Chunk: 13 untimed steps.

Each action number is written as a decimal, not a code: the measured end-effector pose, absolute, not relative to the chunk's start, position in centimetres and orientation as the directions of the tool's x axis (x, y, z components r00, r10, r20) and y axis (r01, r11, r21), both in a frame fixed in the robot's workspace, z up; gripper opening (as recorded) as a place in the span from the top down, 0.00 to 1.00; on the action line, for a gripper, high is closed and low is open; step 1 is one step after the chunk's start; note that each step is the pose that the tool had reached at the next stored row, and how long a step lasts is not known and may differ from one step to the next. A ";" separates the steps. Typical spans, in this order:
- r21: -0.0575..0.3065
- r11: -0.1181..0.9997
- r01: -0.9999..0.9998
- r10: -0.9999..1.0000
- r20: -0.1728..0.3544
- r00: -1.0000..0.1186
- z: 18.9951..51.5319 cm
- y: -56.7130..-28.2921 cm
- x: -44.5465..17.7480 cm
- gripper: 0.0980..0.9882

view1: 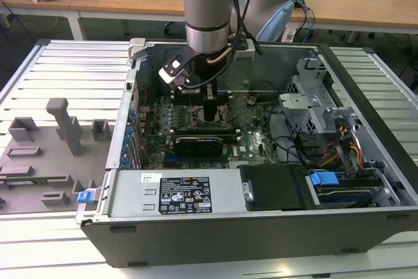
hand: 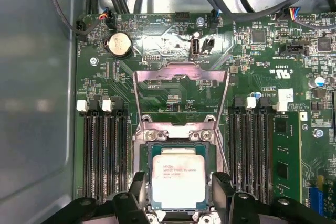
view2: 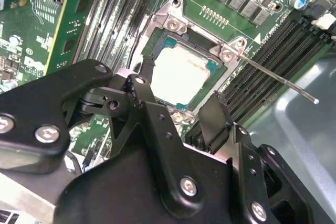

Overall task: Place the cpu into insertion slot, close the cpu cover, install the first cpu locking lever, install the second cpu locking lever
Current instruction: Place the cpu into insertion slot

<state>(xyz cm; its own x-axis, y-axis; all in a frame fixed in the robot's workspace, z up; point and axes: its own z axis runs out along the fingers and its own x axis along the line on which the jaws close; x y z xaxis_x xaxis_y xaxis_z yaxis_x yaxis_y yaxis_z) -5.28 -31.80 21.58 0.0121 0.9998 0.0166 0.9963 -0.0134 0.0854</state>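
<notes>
Step 1 looks done: the cpu (hand: 178, 174) lies flat in the insertion slot (hand: 177, 134), its edges square to the frame. The gripper (hand: 181, 187) hangs low over it, fingers (hand: 139, 187) apart, one on each flank of the chip; I cannot tell whether they touch it. The cpu cover (hand: 181, 74) is swung open past its hinge, not yet closed. One locking lever (view2: 278, 80) juts free, so both levers appear left to do. Memory slots (hand: 102, 150) crowd both flanks, with open board beyond the cover.

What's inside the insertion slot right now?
The cpu lies in the insertion slot, silver top up. The gripper covers part of the slot's frame, and the chip hides whatever lies beneath it.
</notes>
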 end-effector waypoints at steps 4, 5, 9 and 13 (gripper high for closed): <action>0.085 -0.013 0.996 1.000 0.016 0.012 21.6 -31.8 -5.3 0.44; 0.085 -0.013 0.996 1.000 0.016 0.012 21.6 -31.8 -5.3 0.44; 0.085 -0.013 0.996 1.000 0.016 0.012 21.6 -31.8 -5.3 0.78; 0.086 -0.013 0.996 1.000 0.016 0.012 21.6 -31.8 -5.3 0.99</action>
